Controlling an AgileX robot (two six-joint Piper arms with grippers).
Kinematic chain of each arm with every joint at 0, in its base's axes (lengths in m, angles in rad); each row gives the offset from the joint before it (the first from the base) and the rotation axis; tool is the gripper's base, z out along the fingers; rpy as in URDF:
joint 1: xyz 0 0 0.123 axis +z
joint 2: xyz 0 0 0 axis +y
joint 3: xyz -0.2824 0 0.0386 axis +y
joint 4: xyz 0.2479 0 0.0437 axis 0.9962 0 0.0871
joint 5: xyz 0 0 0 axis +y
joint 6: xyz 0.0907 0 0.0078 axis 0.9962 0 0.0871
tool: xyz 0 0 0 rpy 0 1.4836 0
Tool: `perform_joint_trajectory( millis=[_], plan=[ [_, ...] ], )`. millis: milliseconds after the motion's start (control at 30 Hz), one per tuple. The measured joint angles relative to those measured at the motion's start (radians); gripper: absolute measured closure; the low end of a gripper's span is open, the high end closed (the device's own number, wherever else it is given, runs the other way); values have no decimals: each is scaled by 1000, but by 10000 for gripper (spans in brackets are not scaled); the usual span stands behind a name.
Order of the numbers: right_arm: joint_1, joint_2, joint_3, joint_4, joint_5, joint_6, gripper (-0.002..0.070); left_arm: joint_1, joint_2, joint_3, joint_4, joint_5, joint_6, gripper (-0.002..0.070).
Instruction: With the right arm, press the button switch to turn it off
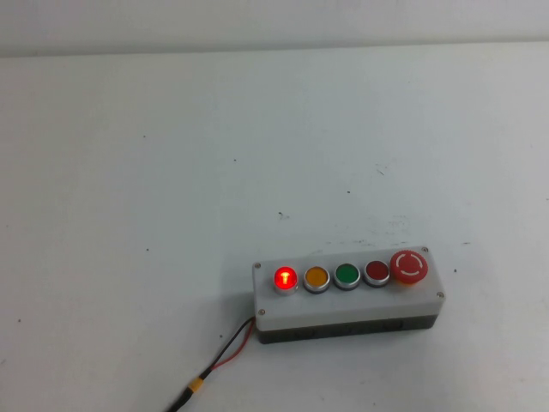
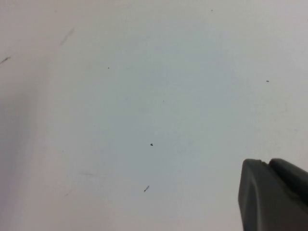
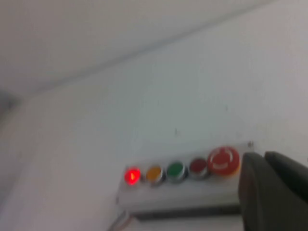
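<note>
The button switch (image 1: 285, 278) is small, round and bright red, and it glows at the left end of a white five-button box (image 1: 343, 307) at the table's front middle. It also shows glowing in the right wrist view (image 3: 132, 175). My right gripper (image 3: 263, 155) is shut and empty, held up well away from the box, apart from the button switch. My left gripper (image 2: 267, 163) is shut and empty over bare table. Neither arm shows in the high view.
On the box, right of the button switch, sit a yellow button (image 1: 316, 277), a green one (image 1: 346, 275), a dark red flat one (image 1: 377, 272) and a large red mushroom button (image 1: 408, 265). Red and black wires (image 1: 227, 352) run from the box's left end to the front edge.
</note>
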Motion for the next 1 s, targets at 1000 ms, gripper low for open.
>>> perform_joint_trajectory(
  millis=[1000],
  plan=[
    [718, 1308, -1049, -607, 543, 285, 691, 0, 0, 0, 0, 0, 0, 677]
  ],
)
